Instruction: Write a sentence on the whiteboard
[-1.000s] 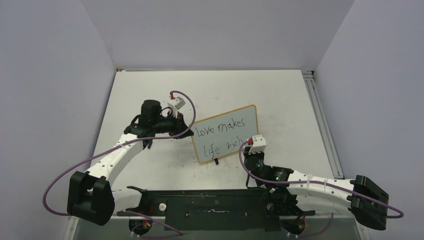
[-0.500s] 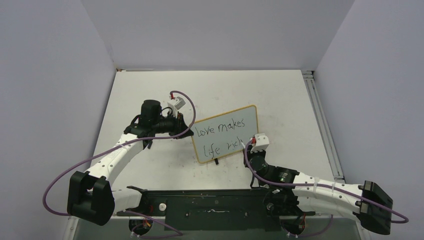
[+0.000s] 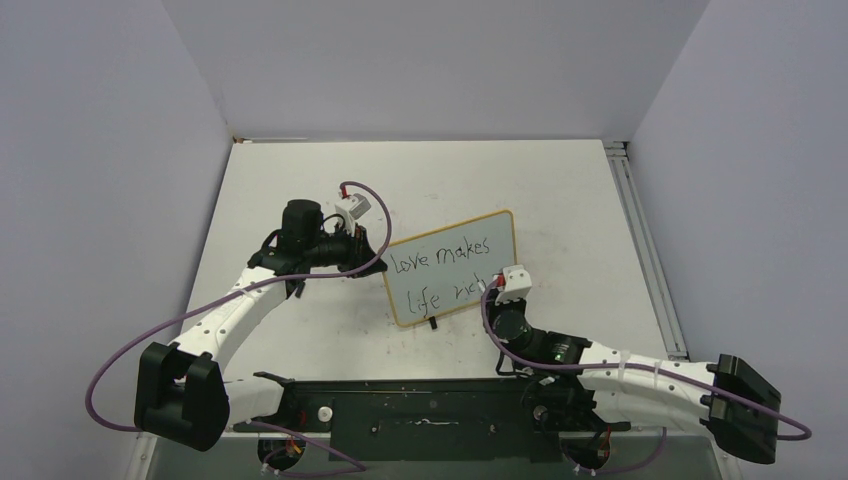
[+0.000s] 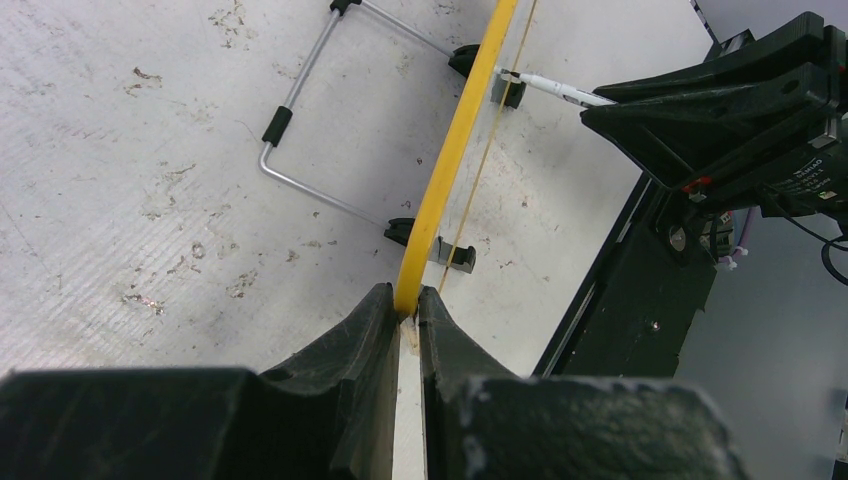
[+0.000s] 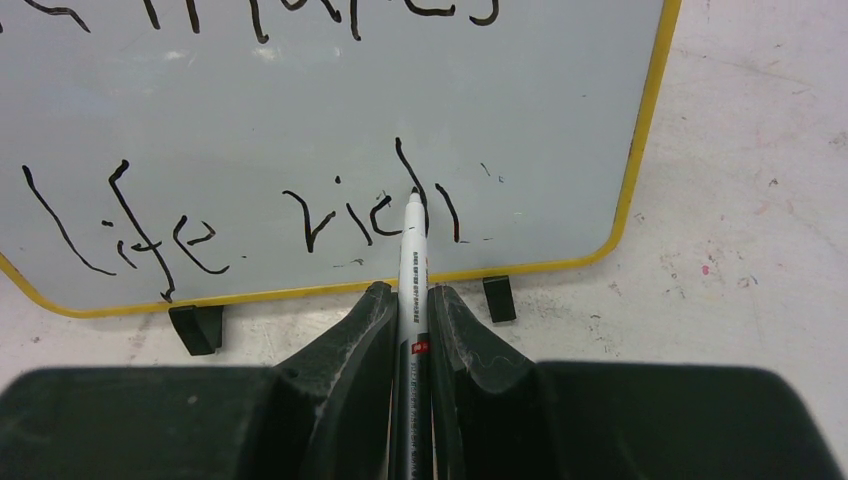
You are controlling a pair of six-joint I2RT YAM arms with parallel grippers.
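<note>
The whiteboard [image 3: 503, 232], yellow-framed, stands tilted at mid-table. The sentence [image 3: 440, 260] reads "love makes" over "life rich" in black; the lower line [image 5: 308, 232] fills the right wrist view. My left gripper [image 3: 372, 250] is shut on the board's left yellow edge [image 4: 440, 190], fingertips [image 4: 385, 305] pinching the frame. My right gripper [image 3: 497, 297] is shut on a white marker [image 5: 411, 262], whose tip touches the board at the last letter of "rich". From the left wrist, that marker [image 4: 555, 90] meets the board's front face.
A wire stand [image 4: 300, 130] props the board from behind, and two black feet [image 5: 195, 328] [image 5: 497, 298] rest on the scuffed white table [image 3: 300, 180]. A black base rail [image 3: 430, 415] runs along the near edge. A metal rail [image 3: 645, 250] lines the table's right side.
My right wrist shifted slightly right, then back left, with the marker on the last letter of "rich". The left arm and the board have not moved.
</note>
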